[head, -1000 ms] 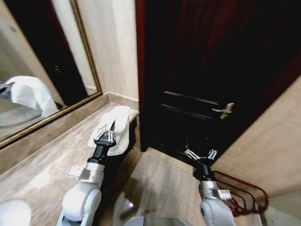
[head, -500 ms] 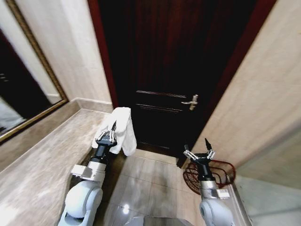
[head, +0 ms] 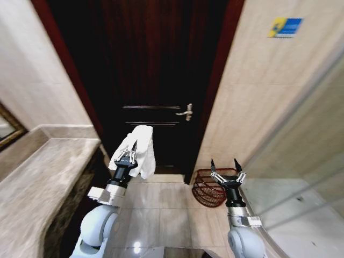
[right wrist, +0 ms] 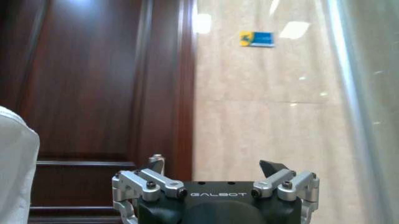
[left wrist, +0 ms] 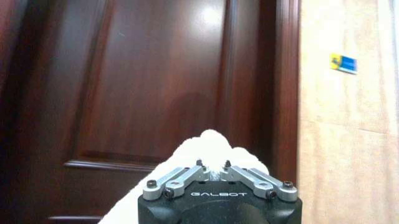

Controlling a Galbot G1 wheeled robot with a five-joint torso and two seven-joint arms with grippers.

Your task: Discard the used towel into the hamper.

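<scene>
A white towel (head: 138, 149) hangs in the air in front of the dark door, held up by my left gripper (head: 129, 153), which is shut on it. The left wrist view shows the towel (left wrist: 212, 147) bunched over the closed fingertips of that gripper (left wrist: 213, 164). The hamper (head: 208, 187), a reddish-brown wire basket, sits on the floor by the door frame, to the right of the towel. My right gripper (head: 224, 166) stands open and empty just in front of the hamper, and the right wrist view shows this gripper (right wrist: 215, 168) with its fingers spread.
A dark wooden door (head: 150, 80) with a metal handle (head: 185, 112) faces me. A stone counter (head: 37, 177) runs along the left. A tiled wall (head: 263, 102) with a small blue sign (head: 285, 26) is on the right, and a glass panel (head: 301, 161) lies farther right.
The whole view has swung to the right, so the mirror has almost left the picture and the hamper now sits near the middle. Both arms keep their pose, with the towel still held.
</scene>
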